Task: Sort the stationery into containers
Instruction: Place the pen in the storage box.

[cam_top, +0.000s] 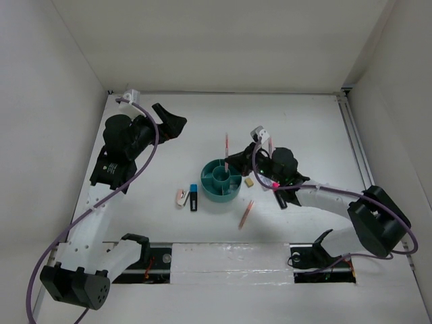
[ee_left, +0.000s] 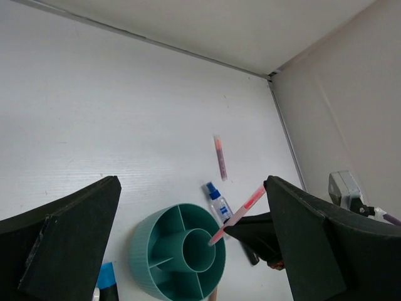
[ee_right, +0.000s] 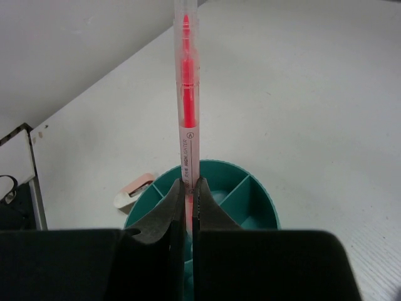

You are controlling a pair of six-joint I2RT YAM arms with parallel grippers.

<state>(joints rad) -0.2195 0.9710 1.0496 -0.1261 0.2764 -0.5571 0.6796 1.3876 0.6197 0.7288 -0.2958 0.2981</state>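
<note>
Plainly, the right gripper (ee_right: pixel 189 188) is clenched on a pink highlighter (ee_right: pixel 188 94), which stands upright between its fingers over the teal organizer (ee_right: pixel 225 164). Its lower end seems to sit at the central cup, though the fingers hide it. The left gripper (cam_top: pixel 172 120) hangs released, far left.

A white counter (cam_top: pixel 304 128) is spreading across the enclosure floor. A plain back wall (cam_top: pixel 223 40), a left wall (cam_top: pixel 40 101) and a right wall (cam_top: pixel 398 101) are rising around it. A thin metal rail (cam_top: pixel 356 152) is running along the counter's right edge. A glossy white strip (cam_top: pixel 229 260) is lying across the near edge.
</note>
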